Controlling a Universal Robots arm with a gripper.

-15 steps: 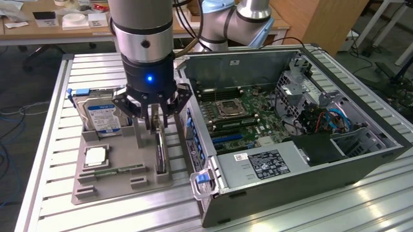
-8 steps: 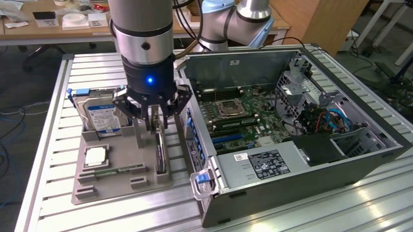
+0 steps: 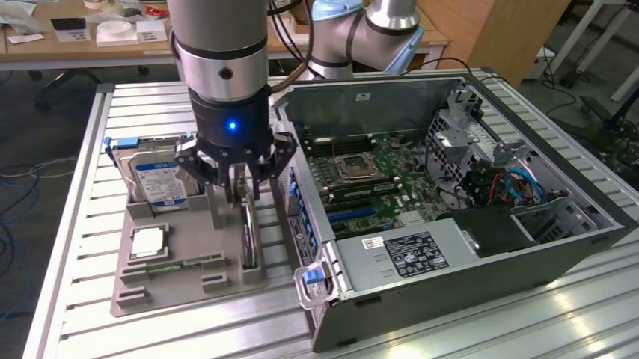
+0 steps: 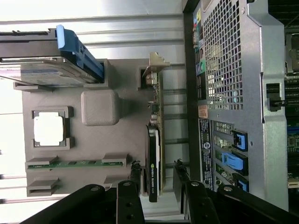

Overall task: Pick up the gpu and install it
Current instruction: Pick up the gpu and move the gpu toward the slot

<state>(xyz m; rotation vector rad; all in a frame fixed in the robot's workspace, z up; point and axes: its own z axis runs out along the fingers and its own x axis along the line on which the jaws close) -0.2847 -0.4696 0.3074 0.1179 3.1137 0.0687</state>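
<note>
A ribbed aluminium bench (image 3: 75,329) is carrying a grey plastic tray (image 3: 185,280) at the exterior view's lower left. The thin dark gpu card (image 3: 248,243) is standing on edge in that tray, the black pincer (image 3: 238,183) hanging released over it, fingers (image 4: 134,179) flanking it.

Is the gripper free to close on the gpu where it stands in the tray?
Likely yes: the gripper is open, one finger on either side of the gpu, which stands on edge in the grey tray; nothing lies between.
</note>
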